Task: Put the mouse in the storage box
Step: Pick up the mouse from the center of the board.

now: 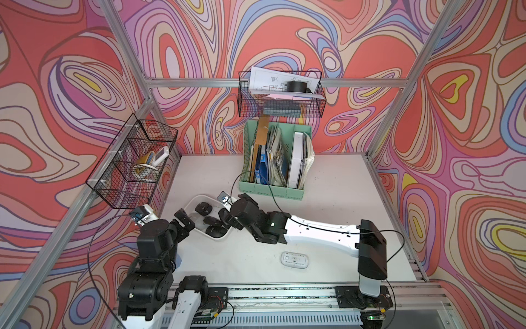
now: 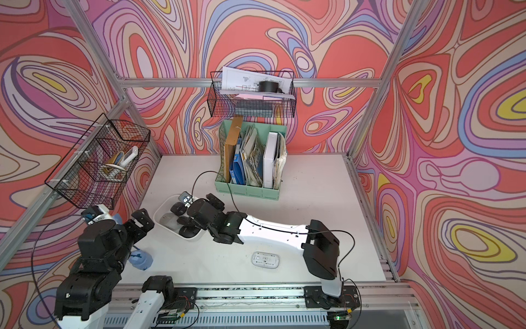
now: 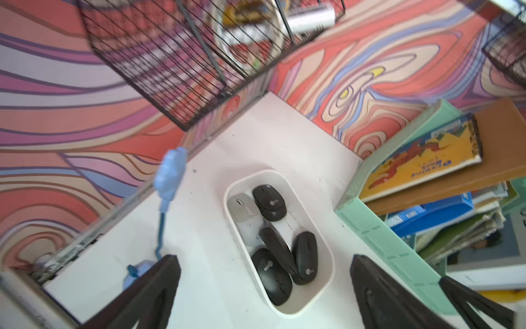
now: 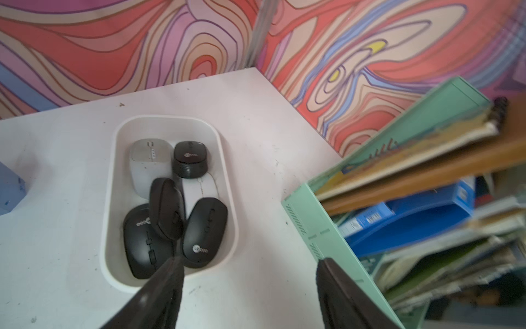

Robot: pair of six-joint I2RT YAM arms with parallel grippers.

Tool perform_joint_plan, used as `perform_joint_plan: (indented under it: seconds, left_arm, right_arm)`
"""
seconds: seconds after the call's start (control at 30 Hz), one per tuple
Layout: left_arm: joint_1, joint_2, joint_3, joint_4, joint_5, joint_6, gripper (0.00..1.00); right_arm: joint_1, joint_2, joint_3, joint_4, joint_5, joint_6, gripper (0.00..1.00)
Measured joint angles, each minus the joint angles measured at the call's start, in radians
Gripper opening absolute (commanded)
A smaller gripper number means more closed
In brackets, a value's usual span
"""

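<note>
1. The mouse [image 4: 166, 208] I take to be the one in question is the black one in the middle of the storage box [image 4: 168, 118]. It is tipped up on its side across the others rather than lying flat.
2. It looks light and stiff, a hard plastic shell with a smooth domed back, so I'd expect it to slip under a pinch from above. The better hold would be across its two long flanks at the narrow waist, well clear of the wheel and buttons.
3. Propped like that, it seems likely to slide or roll flat at a nudge. It doesn't look fragile.
4. Packed around it in the box are three more black mice [image 4: 205, 230], a grey-white one [image 4: 150, 159] and a white one [image 4: 199, 190], touching and partly overlapping.
5. The right gripper [image 4: 250, 260] hangs just above the near end of the box, its jaws spread apart with nothing between them.
6. The left gripper [image 1: 186, 220] sits just beside the box's other end, its jaws also wide and empty.
7. The box rests on the white table [image 4: 256, 114], near the mint-green file organizer [image 4: 307, 228].
8. By my reckoning the mouse is already in.
</note>
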Motion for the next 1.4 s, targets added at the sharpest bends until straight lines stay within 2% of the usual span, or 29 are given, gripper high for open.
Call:
perform_joint_plan:
  seconds: [0.13,0.23,0.37,0.53,0.73,0.87,1.17,1.4]
  left_arm:
    - [-0.005,0.268,0.007,0.007,0.245,0.019,0.99]
    - [-0.038,0.422,-0.007,0.005,0.336,0.034,0.99]
    - [-0.161,0.458,-0.031,-0.024,0.386,0.041,0.99]
    - [-0.395,0.475,-0.049,-0.032,0.382,-0.006,0.99]
    - [-0.746,0.626,-0.077,-0.001,0.348,-0.076,0.99]
    - [-0.909,0.769,-0.068,0.053,0.351,-0.063,0.99]
    - [-1.176,1.059,0.175,0.080,0.314,0.194,0.91]
    - [-1.299,1.239,0.307,0.095,0.287,0.393,0.92]
  right_arm:
    - [-0.093,-0.186,-0.189,-0.062,0.008,0.225,0.77]
    - [-0.189,-0.314,-0.332,-0.113,0.006,0.387,0.79]
    - [-0.314,-0.479,-0.537,-0.184,-0.008,0.560,0.80]
    - [-0.456,-0.653,-0.724,-0.269,-0.059,0.695,0.82]
    - [-0.566,-0.749,-0.791,-0.323,-0.098,0.748,0.83]
    - [-0.661,-0.795,-0.829,-0.333,-0.146,0.758,0.83]
    - [-0.786,-0.858,-0.876,-0.333,-0.231,0.753,0.84]
    - [-0.803,-0.984,-0.914,-0.326,-0.246,0.754,0.84]
